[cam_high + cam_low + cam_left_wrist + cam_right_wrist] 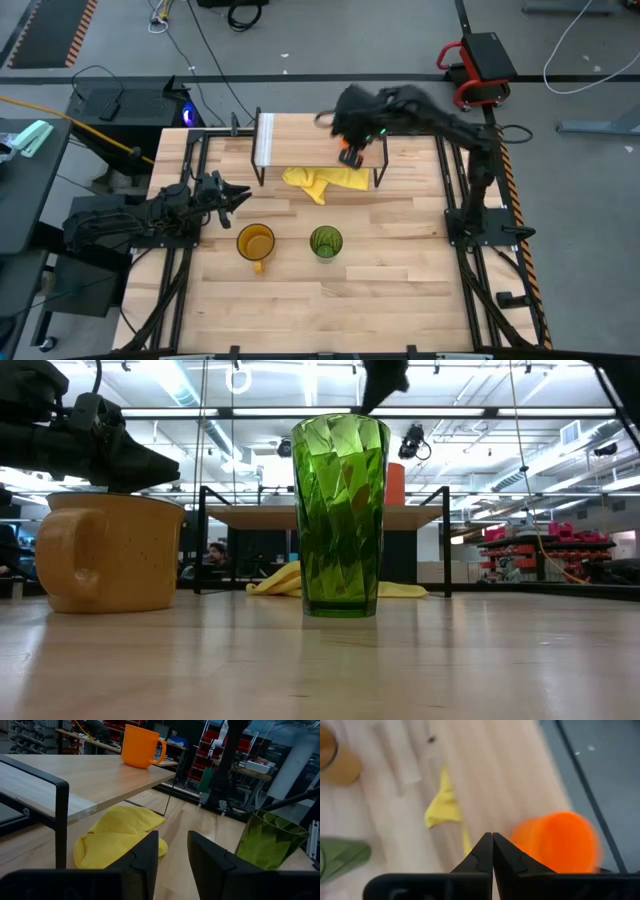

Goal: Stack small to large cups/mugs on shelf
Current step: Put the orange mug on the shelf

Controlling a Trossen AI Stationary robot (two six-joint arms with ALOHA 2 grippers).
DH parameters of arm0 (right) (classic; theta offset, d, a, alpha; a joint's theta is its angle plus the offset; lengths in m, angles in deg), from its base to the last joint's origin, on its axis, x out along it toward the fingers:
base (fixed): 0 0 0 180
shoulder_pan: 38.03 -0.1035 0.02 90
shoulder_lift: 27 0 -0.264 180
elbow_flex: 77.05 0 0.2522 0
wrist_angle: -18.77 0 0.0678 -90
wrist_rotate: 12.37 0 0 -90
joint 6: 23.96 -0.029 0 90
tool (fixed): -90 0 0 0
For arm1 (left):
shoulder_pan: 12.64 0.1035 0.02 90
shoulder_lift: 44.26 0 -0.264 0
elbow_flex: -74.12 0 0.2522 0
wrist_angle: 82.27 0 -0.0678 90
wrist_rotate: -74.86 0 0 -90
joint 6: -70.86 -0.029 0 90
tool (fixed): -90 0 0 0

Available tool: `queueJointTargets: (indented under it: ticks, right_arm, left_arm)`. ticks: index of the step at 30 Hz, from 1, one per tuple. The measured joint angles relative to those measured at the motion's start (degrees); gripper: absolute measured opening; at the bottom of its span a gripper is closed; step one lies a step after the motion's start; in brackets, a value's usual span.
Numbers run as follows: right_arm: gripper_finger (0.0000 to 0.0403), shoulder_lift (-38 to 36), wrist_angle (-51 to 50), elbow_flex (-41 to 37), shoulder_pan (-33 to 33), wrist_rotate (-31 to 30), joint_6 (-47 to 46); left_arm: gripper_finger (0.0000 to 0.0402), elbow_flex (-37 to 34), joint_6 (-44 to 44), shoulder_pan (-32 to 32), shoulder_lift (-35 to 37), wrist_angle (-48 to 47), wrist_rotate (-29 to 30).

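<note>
Orange mug [141, 746] sits alone at the shelf [310, 140] end, near its edge. Right gripper [492, 851] hovers over it, jaws closed, empty; a low swing could knock it off. Left gripper [172, 852] is part-open, empty, near the yellow mug [255, 243] and tumbler [326, 242].

Two dark matte arms w/ black angular claw fingers [150, 860], green LED on right wrist.

Small mug [349, 155] on shelf [310, 140]; cloth [325, 180] beneath; handled mug [255, 243] beside tumbler [325, 242].
</note>
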Motion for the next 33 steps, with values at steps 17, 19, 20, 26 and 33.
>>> queueJointTargets:
  ticks: [17, 19, 20, 26, 33]
  right_arm:
    - [0.0002, 8.4, -5.2, -0.1, -0.1, -8.2, 0.2]
    - [0.0002, 8.3, -5.3, -0.1, 0.1, -8.6, 0.3]
    - [0.0002, 8.3, -5.2, -0.1, 0.4, -8.6, 0.4]
    - [0.0001, 8.8, -5.0, -0.1, 1.0, -8.6, 0.9]
    - [0.0, 8.8, -5.0, -0.1, 1.5, -8.6, 1.5]
  left_arm:
    - [0.0112, 0.0, 1.4, 0.0, 0.0, -0.1, 0.0]
    - [0.0114, 0.0, 1.4, 0.0, 0.0, -0.1, 0.0]
    - [0.0114, 0.0, 1.4, 0.0, 0.0, -0.1, 0.0]
    - [0.011, 0.0, 1.4, 0.0, 0.0, -0.1, 0.0]
    - [0.0114, 0.0, 1.4, 0.0, 0.0, -0.1, 0.0]
